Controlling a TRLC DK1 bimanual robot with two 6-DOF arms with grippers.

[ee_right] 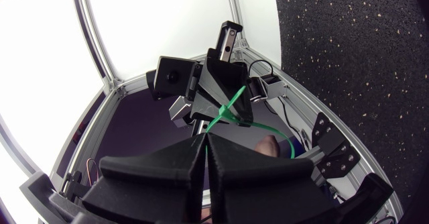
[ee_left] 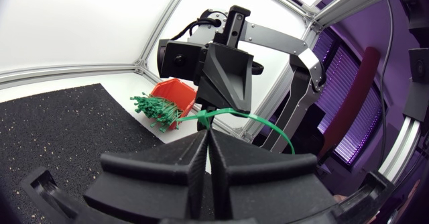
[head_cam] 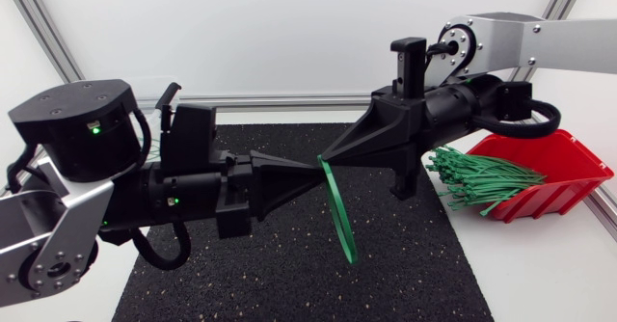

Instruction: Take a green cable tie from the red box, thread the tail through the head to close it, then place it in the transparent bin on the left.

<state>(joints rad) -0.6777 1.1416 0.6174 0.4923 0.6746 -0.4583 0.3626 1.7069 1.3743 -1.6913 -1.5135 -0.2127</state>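
Two grippers meet tip to tip above the black mat (head_cam: 289,274); left gripper (head_cam: 313,168) fingers pressed together on the green cable tie (head_cam: 339,211); right gripper (head_cam: 326,158) likewise clamped on it; the tie hangs as a loop below both tips, seemingly closed, and its head is visible; red box (head_cam: 559,168) with spare ties (head_cam: 477,177) sits behind the right gripper.

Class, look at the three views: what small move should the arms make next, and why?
Probably ease the hands slightly apart to draw the tail through. The left hand and right hand meet tip to tip, both shut on the green cable tie, which hangs below them as a loop; whether its head has locked is not visible.
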